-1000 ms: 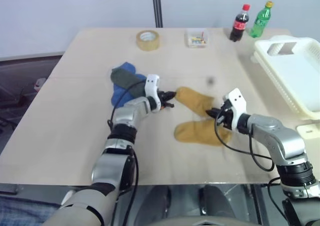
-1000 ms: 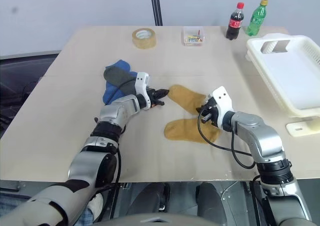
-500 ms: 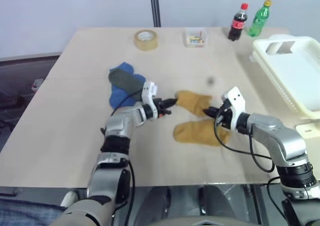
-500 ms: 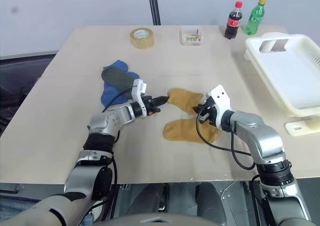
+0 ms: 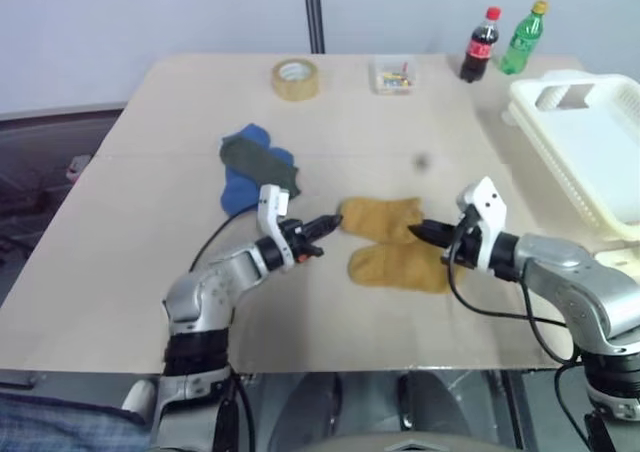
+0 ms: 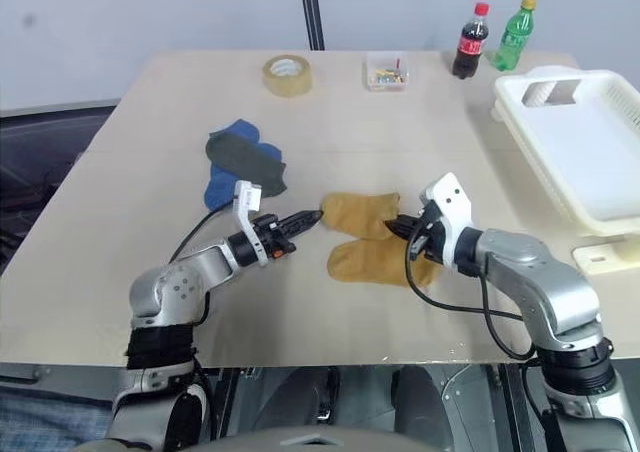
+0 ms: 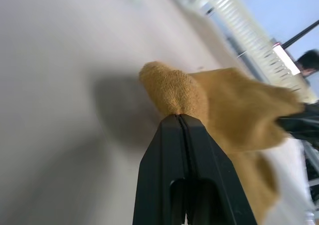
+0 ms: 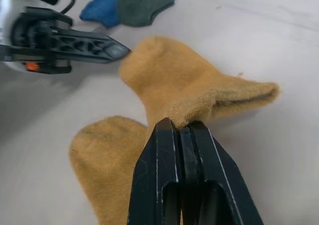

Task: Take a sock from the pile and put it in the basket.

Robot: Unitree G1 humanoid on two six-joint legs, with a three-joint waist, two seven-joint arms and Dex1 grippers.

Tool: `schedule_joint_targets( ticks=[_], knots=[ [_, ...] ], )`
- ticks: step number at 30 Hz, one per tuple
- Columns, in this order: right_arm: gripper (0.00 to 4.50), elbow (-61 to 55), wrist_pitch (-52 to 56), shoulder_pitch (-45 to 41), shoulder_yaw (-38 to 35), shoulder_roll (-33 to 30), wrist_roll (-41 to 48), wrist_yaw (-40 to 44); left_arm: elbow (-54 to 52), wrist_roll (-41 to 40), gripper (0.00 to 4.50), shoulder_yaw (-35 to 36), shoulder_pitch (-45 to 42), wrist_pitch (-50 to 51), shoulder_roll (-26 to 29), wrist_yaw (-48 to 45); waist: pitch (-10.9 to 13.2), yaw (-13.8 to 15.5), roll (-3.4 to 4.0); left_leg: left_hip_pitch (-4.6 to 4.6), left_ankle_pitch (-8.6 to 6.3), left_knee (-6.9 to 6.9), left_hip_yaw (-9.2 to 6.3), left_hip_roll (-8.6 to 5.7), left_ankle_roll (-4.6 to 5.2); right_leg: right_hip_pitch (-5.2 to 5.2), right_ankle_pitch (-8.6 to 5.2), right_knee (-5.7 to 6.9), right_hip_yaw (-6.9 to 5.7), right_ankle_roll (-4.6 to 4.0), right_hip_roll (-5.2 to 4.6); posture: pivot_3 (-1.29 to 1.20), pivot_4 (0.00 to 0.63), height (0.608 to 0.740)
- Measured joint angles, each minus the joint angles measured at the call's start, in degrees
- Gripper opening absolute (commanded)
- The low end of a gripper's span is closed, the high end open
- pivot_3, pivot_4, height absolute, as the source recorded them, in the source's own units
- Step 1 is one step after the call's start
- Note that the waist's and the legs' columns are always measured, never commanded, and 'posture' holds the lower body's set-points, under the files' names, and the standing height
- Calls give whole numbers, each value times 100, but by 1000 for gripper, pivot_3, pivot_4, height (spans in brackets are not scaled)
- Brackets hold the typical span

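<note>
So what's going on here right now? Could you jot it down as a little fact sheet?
held item: mustard sock, stretched between both hands
left hand: shut on the sock's toe end
right hand: shut on the sock's cuff end
second mustard sock: flat on the table, just below the held one
other socks: blue sock and grey-green sock, overlapping
basket: white, at the table's right edge, no sock inside yet
</note>
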Motion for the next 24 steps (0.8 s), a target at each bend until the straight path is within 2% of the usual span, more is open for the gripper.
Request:
schedule_joint_targets(
  ticks=[5, 10, 17, 24],
  knots=[
    [0, -482, 616, 145, -572, -385, 601, -73, -1085, -641, 18, -68, 706, 322, 2, 262, 0, 19, 0, 0, -2, -7, -3, 1, 4, 6, 0, -13, -6, 0, 2, 0, 150, 740],
    [0, -862, 1342, 438, -1051, -714, 1220, -252, -1620, -987, 18, -168, 1188, 618, -46, 937, 0, 40, 0, 1, -9, -8, -2, 0, 15, 18, 0, -32, -10, 1, 6, 0, 150, 740],
    [0, -1059, 2036, 597, -1490, -997, 1990, -534, -1883, -1432, 18, -315, 1530, 760, -134, 1559, 0, 54, 0, -1, -11, -10, 1, 1, 19, 20, 0, -40, -12, 1, 8, 0, 150, 740],
    [0, -1044, 2345, 698, -1657, -1167, 2359, -743, -1950, -1525, 18, -431, 1816, 745, 11, 1761, 0, 68, -1, -1, -12, -11, 3, 1, 22, 20, 0, -44, -12, 0, 7, 0, 150, 740]
  ],
)
